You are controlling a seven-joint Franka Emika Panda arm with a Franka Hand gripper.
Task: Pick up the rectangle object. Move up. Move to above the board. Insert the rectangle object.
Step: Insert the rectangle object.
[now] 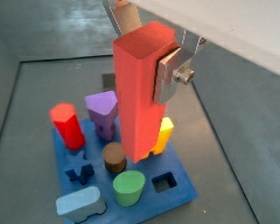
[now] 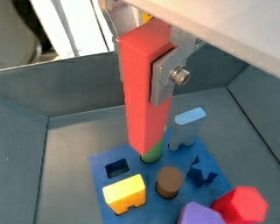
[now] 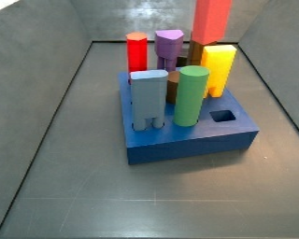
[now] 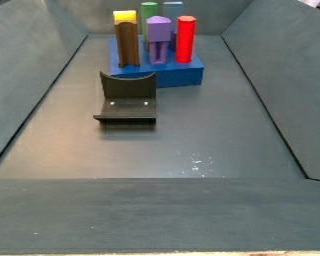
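Note:
The rectangle object (image 1: 136, 87), a tall salmon-red bar, hangs upright with my gripper (image 1: 145, 72) shut on its upper part. One silver finger (image 1: 173, 75) presses its side; the other finger is hidden behind it. The other wrist view shows the same grip (image 2: 146, 74) on the bar (image 2: 143, 96). Below stands the blue board (image 1: 178, 199) with an empty square hole (image 1: 164, 182), also visible at the hole (image 2: 116, 164). In a side view the bar (image 3: 212, 21) hangs over the board's (image 3: 190, 142) back right, its lower end in plain view.
The board holds a red peg (image 3: 137, 51), purple peg (image 3: 170, 47), green peg (image 3: 191, 93), brown peg (image 3: 174, 89) and grey-blue peg (image 3: 149, 101). The fixture (image 4: 127, 97) stands on the floor in front of the board (image 4: 156, 72). Grey walls enclose the floor.

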